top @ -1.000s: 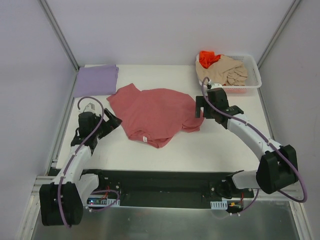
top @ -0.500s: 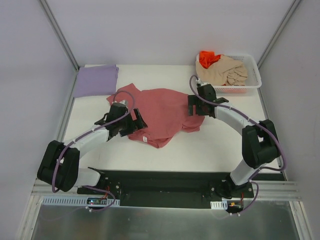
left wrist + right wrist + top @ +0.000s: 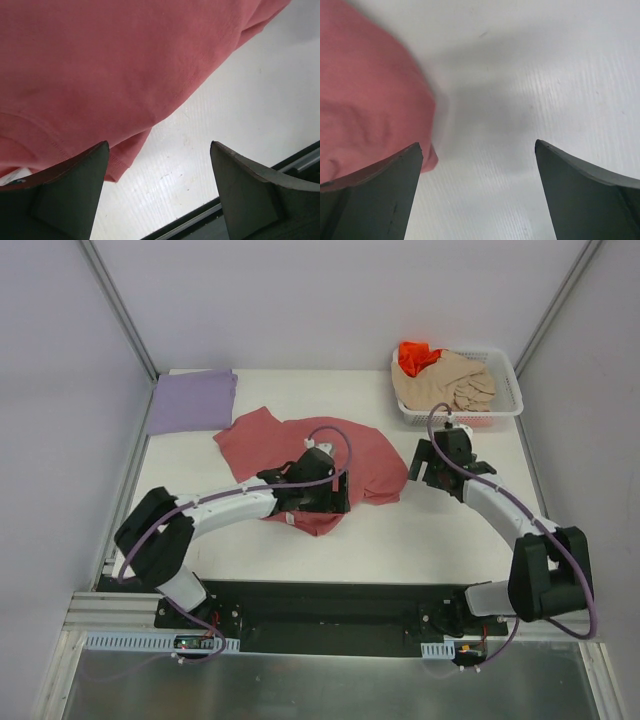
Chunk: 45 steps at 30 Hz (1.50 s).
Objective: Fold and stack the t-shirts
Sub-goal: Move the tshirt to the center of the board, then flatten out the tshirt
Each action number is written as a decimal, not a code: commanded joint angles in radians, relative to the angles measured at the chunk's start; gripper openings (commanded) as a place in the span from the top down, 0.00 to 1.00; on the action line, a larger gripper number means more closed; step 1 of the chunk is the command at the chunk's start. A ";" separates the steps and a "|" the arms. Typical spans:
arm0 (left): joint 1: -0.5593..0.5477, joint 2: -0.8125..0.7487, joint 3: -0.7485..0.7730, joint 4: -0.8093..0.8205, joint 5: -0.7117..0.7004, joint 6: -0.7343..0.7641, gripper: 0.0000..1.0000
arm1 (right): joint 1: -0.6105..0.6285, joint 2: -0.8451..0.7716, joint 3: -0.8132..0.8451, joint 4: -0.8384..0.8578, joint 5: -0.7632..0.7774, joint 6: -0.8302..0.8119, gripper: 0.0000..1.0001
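Two tees in basket [image 3: 513, 390] beyond right pincer [image 3: 477, 145], beige tee [image 3: 450, 382], orange tee [image 3: 414, 355], both pincers wide, left pincer [image 3: 157, 145] over rose tee [image 3: 270, 440]

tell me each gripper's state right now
Left gripper: open, holding nothing, above the red t-shirt.
Right gripper: open, empty, at that shirt's edge.
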 commanded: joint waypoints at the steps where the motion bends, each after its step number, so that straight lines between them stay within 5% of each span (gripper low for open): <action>1: -0.045 0.118 0.087 -0.100 -0.033 0.059 0.25 | -0.029 -0.124 -0.069 -0.007 -0.009 0.037 0.04; 5: -0.064 0.170 0.110 -0.141 -0.056 0.065 0.37 | -0.040 -0.178 -0.109 -0.010 -0.019 0.025 0.04; 17: -0.097 0.231 0.079 -0.204 -0.168 0.071 0.41 | -0.040 -0.129 -0.112 0.011 -0.121 0.005 0.03; 20: -0.096 0.248 0.069 -0.212 -0.200 0.064 0.63 | -0.040 -0.121 -0.109 0.011 -0.139 0.005 0.04; 23: -0.096 0.248 0.056 -0.226 -0.275 0.032 1.00 | -0.040 -0.123 -0.117 0.019 -0.156 0.008 0.03; 36: -0.084 -0.331 -0.074 -0.236 -0.786 0.019 1.00 | 0.044 -0.253 -0.172 -0.067 -0.147 0.005 0.01; 45: -0.035 -0.546 -0.126 -0.235 -0.757 0.045 1.00 | 0.349 -0.091 -0.126 0.052 -0.165 0.065 0.08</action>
